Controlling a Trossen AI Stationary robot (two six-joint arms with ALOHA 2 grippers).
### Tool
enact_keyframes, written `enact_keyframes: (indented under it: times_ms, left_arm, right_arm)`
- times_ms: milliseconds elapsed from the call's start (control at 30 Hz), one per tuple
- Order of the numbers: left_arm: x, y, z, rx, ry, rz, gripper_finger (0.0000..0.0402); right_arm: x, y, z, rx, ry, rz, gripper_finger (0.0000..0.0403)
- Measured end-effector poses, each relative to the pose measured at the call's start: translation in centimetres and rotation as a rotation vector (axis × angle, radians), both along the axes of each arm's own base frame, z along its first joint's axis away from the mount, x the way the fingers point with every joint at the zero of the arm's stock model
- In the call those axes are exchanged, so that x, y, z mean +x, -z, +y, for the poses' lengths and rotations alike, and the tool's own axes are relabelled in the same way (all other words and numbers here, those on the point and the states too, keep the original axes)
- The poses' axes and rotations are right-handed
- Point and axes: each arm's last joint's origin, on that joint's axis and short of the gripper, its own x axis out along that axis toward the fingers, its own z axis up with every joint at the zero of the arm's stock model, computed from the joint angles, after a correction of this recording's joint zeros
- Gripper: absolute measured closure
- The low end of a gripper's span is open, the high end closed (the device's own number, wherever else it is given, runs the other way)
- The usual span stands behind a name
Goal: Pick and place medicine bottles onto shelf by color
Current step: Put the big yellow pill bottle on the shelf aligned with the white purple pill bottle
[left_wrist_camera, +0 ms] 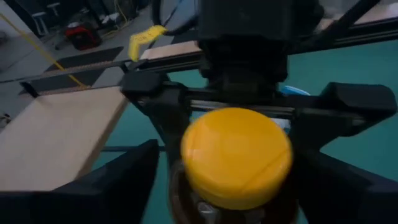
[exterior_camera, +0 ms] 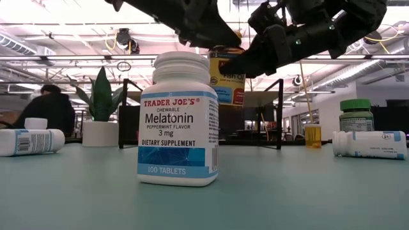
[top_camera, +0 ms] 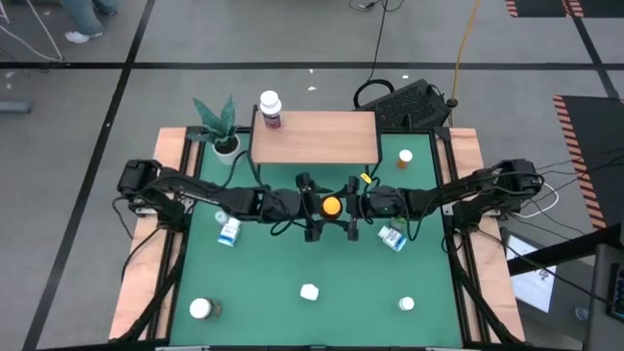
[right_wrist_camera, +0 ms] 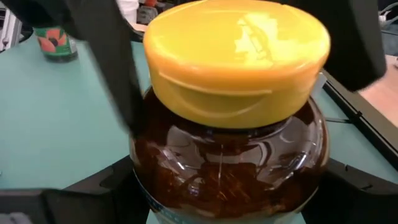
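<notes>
one bottle with a white cap already stands on the shelf, at its upper left corner in the high view. the rest are still down on the green table: a blue and white one lying on its side at the left, another lying at the right, and at least five more dotted around, among them three near the bottom edge and one at the upper right. so the job has only just begun.

in the middle of the high view both arms meet at a brown jar with a yellow lid. it is up in the air, just below the shelf's front edge. the jar stands upright, lid to the top, long way up and down.

the right gripper is closed around the jar. the left gripper has its fingers wide on both sides of it; i cannot tell if they touch.
</notes>
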Motion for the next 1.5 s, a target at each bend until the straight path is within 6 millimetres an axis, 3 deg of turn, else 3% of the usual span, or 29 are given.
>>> enact_keyframes:
  times_ms: [167,367,500,667,867,1167,1267,1400,1500]
  left_arm:
    - [-0.1,-0.3,-0.1,-0.006,0.02,-0.013,0.014]
    - [-0.1,-0.3,-0.1,-0.014,0.019,-0.018,0.0171]
    - [-0.1,-0.5,0.0,-0.026,0.016,-0.034,0.0179]
    - [-0.3,-1.0,0.4,-0.035,-0.004,-0.05,0.0172]
    - [-1.5,-2.4,1.7,-0.009,-0.078,-0.045,0.0182]
    - [-6.4,-7.3,5.2,0.037,-0.199,-0.05,0.0171]
    - [-8.6,-8.8,6.5,0.042,-0.246,-0.056,0.0176]
    - [-10.9,-10.1,8.2,0.04,-0.322,-0.066,0.0179]
    - [-11.8,-10.5,9.3,0.053,-0.357,-0.064,0.0173]
  right_arm:
    - [0.0,-0.1,0.0,0.033,0.008,-0.011,0.0101]
    - [0.0,-0.1,0.0,0.056,0.016,-0.01,0.0101]
    - [0.1,-0.3,-0.1,0.13,0.036,-0.043,0.0093]
    - [0.1,-0.6,-0.2,0.173,0.06,-0.071,0.0047]
    - [-0.5,-2.5,-0.6,0.145,0.153,-0.158,0.0008]
    - [-3.6,-6.2,0.2,0.151,0.109,-0.201,0.001]
    - [-4.3,-6.2,0.2,0.149,0.102,-0.211,0.001]
    - [-5.0,-4.8,0.1,0.162,0.109,-0.211,0.001]
    - [-5.5,-4.0,0.1,0.184,0.111,-0.25,0.001]
